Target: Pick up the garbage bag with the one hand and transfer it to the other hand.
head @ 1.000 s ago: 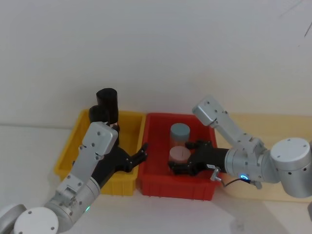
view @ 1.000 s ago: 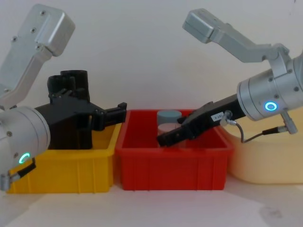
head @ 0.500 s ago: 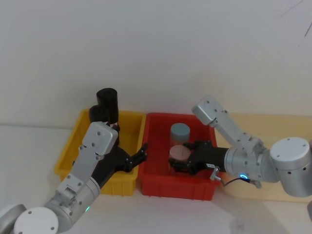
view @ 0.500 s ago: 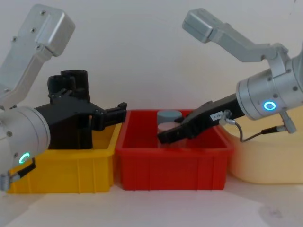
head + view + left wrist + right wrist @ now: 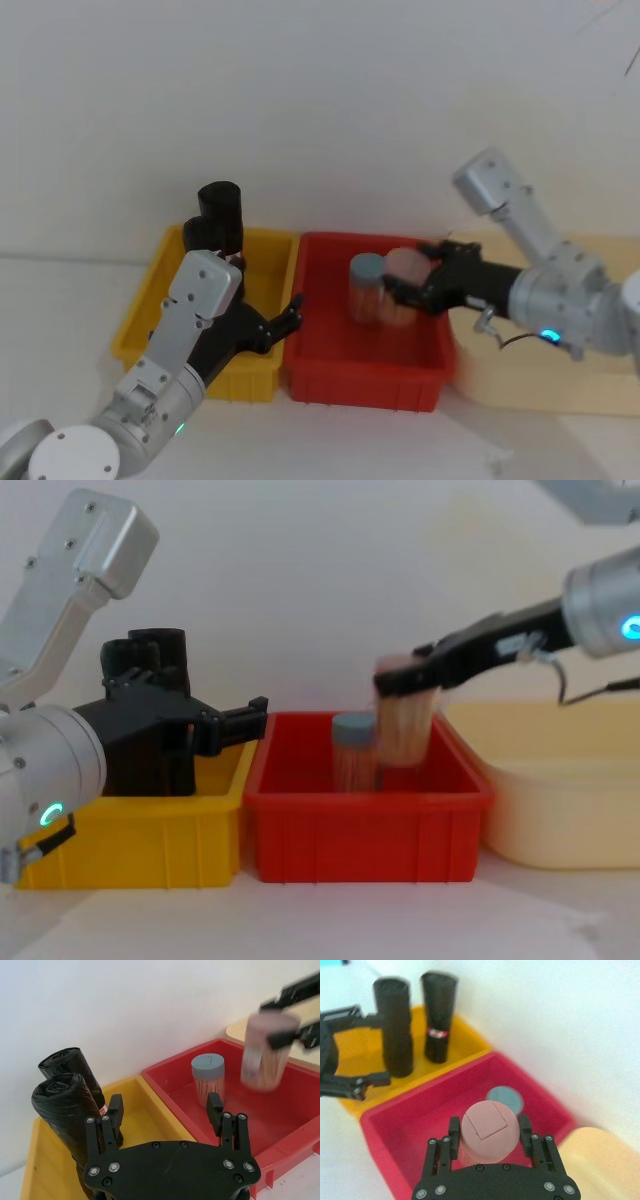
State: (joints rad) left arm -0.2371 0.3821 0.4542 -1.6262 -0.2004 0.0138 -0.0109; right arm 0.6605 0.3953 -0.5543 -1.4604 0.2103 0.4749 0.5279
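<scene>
Garbage bag (image 5: 395, 1030): not gripped. It stands upright in the yellow bin (image 5: 130, 840), towards the bin's far end by the wall.

Left hand (image 5: 165, 1101), on the arm with the green ring: fingers spread wide with nothing between them. It hovers over the side of the yellow bin nearest the red bin (image 5: 360, 830), fingertips pointing towards that bin. In the left wrist view the garbage bag stands to one side of the hand, outside the gap between the fingers. I cannot tell whether the arm's body touches it.

Second black roll (image 5: 439, 1020): upright, with a red-and-white sticker low on its side. It stands just beside the garbage bag, on the wall side, in the same bin.

Right hand (image 5: 489, 1127), on the arm with the blue ring: closed on a pink-lidded jar (image 5: 405, 725), one finger on each side just below the lid. The jar hangs over the red bin, slightly tilted in the chest view. Its lid is higher than the lid of the blue-lidded jar (image 5: 355, 750).

Blue-lidded jar: upright on the floor of the red bin, just beside the held jar as seen from the chest.

Bins: yellow and red stand side by side with their walls touching, yellow on the robot's left. A cream tub (image 5: 560, 810) stands against the right side of the red bin. All three rest on the white bench (image 5: 300, 920).
</scene>
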